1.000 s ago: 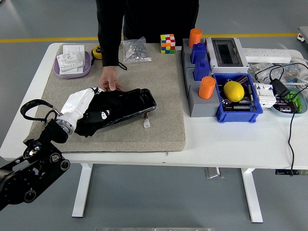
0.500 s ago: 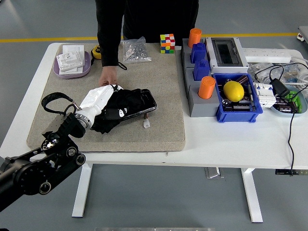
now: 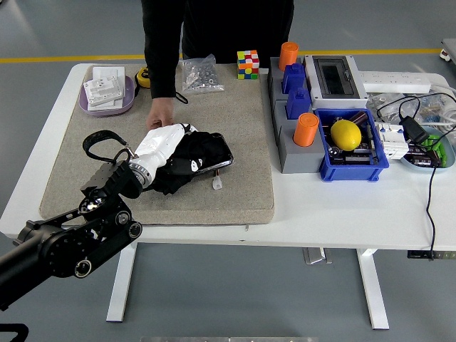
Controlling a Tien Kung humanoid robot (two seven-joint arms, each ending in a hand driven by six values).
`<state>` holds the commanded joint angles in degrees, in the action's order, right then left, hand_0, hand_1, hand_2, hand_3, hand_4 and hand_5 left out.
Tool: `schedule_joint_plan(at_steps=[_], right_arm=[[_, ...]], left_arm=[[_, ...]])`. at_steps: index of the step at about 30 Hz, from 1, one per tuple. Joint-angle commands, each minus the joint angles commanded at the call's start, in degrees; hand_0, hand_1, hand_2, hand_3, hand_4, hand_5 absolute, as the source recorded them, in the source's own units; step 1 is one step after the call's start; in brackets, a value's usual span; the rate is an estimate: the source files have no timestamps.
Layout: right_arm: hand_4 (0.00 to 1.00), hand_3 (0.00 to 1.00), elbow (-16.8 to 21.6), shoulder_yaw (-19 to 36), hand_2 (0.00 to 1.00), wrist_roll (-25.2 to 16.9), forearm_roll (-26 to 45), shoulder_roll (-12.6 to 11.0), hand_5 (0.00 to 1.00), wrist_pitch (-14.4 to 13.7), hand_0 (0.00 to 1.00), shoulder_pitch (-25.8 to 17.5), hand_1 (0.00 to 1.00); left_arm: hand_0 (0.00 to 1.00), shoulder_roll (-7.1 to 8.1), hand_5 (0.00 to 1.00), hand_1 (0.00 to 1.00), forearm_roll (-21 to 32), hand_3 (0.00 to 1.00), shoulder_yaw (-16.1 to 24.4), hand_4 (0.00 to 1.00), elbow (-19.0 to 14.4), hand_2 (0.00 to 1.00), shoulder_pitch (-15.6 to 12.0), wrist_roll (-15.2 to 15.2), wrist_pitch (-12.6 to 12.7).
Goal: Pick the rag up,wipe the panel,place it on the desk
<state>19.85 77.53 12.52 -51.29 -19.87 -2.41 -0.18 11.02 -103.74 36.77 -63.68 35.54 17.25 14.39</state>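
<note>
White-gloved left hand [image 3: 161, 144] clamped on crumpled black rag [image 3: 184, 161] atop glossy black panel [image 3: 214, 151], steadied by person's hand [image 3: 159, 114] on beige mat [image 3: 235, 121].

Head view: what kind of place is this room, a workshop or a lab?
Probably a robotics test lab on a workshop floor. A yellow floor line crosses grey concrete, a white table carries an electrical box and a blue parts bin, and a person stands opposite.
</note>
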Motion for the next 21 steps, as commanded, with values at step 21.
schedule_joint_plan(at_steps=[21], right_arm=[[0.998,0.616,0.2,-1.4,0.640,-0.1,0.6,-0.2,0.701,0.0,0.689,0.1,0.456]], left_arm=[[0.223,-3.52,0.002,0.127,1.4,0.296,-4.1,0.002,3.6,0.447,4.2,0.1,0.4]])
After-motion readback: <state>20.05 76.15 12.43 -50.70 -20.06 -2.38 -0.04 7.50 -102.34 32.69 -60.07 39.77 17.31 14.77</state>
